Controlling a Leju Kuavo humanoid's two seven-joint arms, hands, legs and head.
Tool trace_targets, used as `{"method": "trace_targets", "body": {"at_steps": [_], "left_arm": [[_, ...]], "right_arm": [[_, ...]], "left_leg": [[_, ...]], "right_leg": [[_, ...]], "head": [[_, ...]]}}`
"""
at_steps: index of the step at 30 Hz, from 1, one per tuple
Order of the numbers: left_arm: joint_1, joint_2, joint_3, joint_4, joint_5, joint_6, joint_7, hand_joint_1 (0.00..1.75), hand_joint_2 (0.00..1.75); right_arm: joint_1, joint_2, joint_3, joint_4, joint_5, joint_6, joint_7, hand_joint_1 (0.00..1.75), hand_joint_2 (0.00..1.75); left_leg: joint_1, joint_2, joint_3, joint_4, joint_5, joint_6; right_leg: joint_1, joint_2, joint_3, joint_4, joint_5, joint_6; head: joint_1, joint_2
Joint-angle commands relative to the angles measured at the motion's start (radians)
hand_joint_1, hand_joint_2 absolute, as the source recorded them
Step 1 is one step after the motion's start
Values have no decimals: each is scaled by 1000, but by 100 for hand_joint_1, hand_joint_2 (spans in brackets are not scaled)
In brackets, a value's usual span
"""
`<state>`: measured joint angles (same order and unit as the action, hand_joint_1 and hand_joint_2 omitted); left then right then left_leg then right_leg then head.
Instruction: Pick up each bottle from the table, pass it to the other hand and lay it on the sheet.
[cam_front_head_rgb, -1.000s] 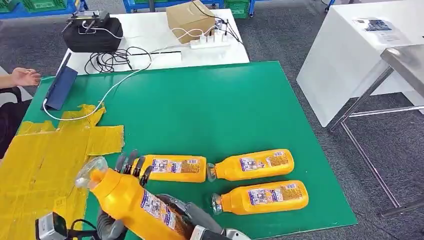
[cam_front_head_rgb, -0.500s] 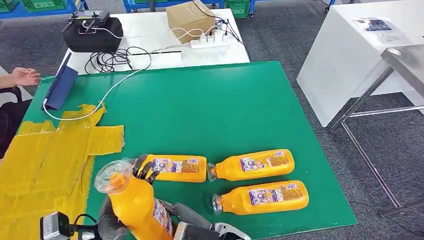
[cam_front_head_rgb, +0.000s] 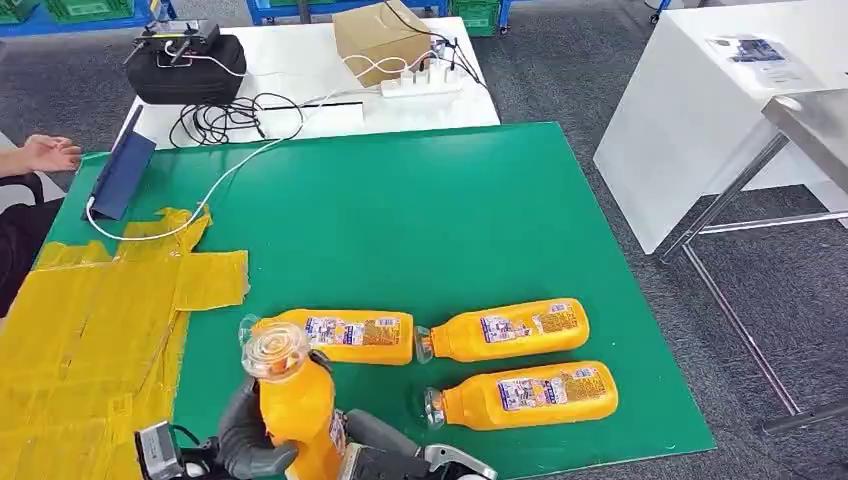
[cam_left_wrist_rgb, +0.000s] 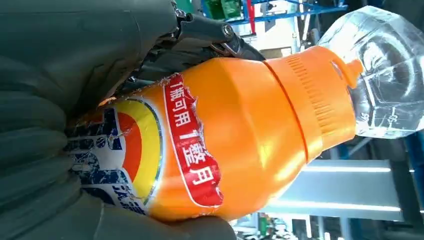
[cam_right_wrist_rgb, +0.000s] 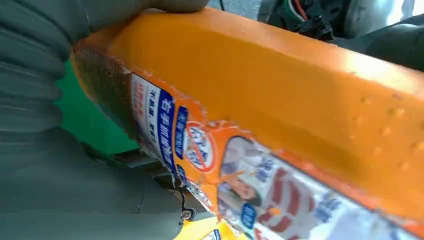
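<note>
1. I've got the held bottle (cam_left_wrist_rgb: 240, 130) up close: glossy orange plastic, ribbed at the collar, with a clear faceted plastic cap (cam_left_wrist_rgb: 385, 75).
2. Its paper label (cam_right_wrist_rgb: 200, 150) looks scuffed and torn at the edges.
3. My left hand (cam_front_head_rgb: 245, 435) shows a matt grey ribbed cover, rubbery-looking.
4. The counter (cam_front_head_rgb: 420, 220) is smooth matt green.
5. The sheet (cam_front_head_rgb: 90, 330) is yellow and crinkled, with a slight sheen.
6. The cardboard box (cam_front_head_rgb: 378, 38) beyond looks plain matt brown.

- held bottle (cam_front_head_rgb: 295, 400): orange, clear cap, near upright, gripped by both hands
- three bottles (cam_front_head_rgb: 350, 337) lying flat on green tabletop (labels up)
- yellow sheet (cam_front_head_rgb: 90, 330): crinkled, left side
</note>
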<state>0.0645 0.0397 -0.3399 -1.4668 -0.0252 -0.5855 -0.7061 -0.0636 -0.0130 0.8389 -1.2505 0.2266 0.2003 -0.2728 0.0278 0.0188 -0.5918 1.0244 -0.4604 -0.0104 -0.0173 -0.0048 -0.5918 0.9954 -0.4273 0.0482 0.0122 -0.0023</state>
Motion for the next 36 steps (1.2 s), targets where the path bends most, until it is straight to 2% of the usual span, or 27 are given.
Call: {"method": "trace_targets", "body": {"at_steps": [1, 9, 11, 12, 13, 16, 17, 19, 20, 22, 24, 27, 31, 33, 36], "left_arm": [[-6, 49, -129, 57, -27, 18, 8, 175, 175], [-10, 47, -125, 71, -34, 40, 8, 175, 175], [0, 63, -92, 106, -77, 115, 8, 175, 175], [20, 72, -55, 84, -77, 140, 27, 175, 175], [46, 81, -8, 44, -89, 185, 78, 175, 175], [125, 110, 182, -133, -208, 351, 224, 175, 175], [143, 97, 266, -223, -345, 488, 203, 175, 175], [141, 79, 373, -373, -415, 437, 302, 175, 175], [139, 73, 382, -382, -418, 423, 308, 175, 175], [133, 71, 417, -435, -686, 631, 323, 175, 175], [132, 121, 425, -482, -882, 746, 369, 175, 175], [143, 187, 442, -488, -1006, 779, 403, 175, 175], [153, 222, 435, -463, -1129, 831, 434, 175, 175], [155, 238, 421, -450, -1177, 855, 452, 175, 175], [147, 305, 374, -411, -1351, 869, 525, 175, 175]], "right_arm": [[-85, 47, 46, 74, -7, 14, 6, 175, 175], [-79, 42, 44, 69, -7, 10, 5, 175, 175], [-27, 26, -8, 8, 7, -59, -23, 175, 175], [9, 20, -40, -45, 32, -100, -29, 28, 175], [47, 12, -73, -105, 46, -129, -30, 0, 175], [150, -67, -150, -351, 81, -213, 33, 0, 175], [146, -81, -161, -412, 136, -228, -2, 0, 175], [141, -73, -220, -478, 150, -165, 55, 0, 175], [140, -69, -227, -478, 151, -158, 56, 0, 175], [163, -62, -258, -491, 165, -159, 50, 0, 175], [180, -74, -265, -507, 169, -165, 45, 0, 175], [184, -91, -271, -505, 171, -169, 42, 0, 175], [179, -97, -271, -499, 169, -168, 39, 0, 175], [175, -99, -268, -493, 166, -165, 36, 0, 175], [155, -110, -259, -476, 160, -154, 38, 0, 175]], "left_leg": [[-1, 2, 3, -2, 0, 2], [-1, 2, 3, -1, 0, 2], [-1, 1, 4, -2, 0, 2], [-1, 1, 3, -2, 0, 1], [-1, 1, 2, -1, 0, 1], [0, 2, 3, 0, -2, 2], [0, 2, 0, 1, -2, 1], [1, 4, -3, 4, -3, 2], [1, 3, -6, 4, -2, 1], [0, 2, -3, 2, -1, 1], [1, 3, -1, 1, -1, 1], [2, 0, -1, 1, -1, 2], [1, 1, 0, -1, 0, 0], [1, 0, 0, -1, 0, 1], [1, 0, 0, -1, 1, 1]], "right_leg": [[0, 3, 2, -1, 0, -2], [0, 3, 1, 0, 0, -1], [0, 3, 2, -1, 0, -2], [-1, 2, 2, -1, 0, -2], [0, 2, 1, -1, 0, -1], [0, 4, 1, 1, -2, -3], [0, 2, -1, 2, -1, -2], [1, 5, -5, 4, -1, -2], [1, 4, -7, 4, 0, -2], [1, 3, -5, 3, -1, -2], [2, 2, -4, 2, -1, -3], [2, 0, -2, 1, -1, -2], [1, 1, -2, 0, 0, -2], [1, 0, -2, 0, -1, -2], [1, 1, -2, 0, 0, -2]], "head": [[0, 0], [0, 0], [0, 0], [0, 0], [0, 0], [0, 0], [0, 0], [1, 0], [1, 0], [1, 0], [0, 0], [0, 0], [1, 0], [0, 0], [0, 0]]}}
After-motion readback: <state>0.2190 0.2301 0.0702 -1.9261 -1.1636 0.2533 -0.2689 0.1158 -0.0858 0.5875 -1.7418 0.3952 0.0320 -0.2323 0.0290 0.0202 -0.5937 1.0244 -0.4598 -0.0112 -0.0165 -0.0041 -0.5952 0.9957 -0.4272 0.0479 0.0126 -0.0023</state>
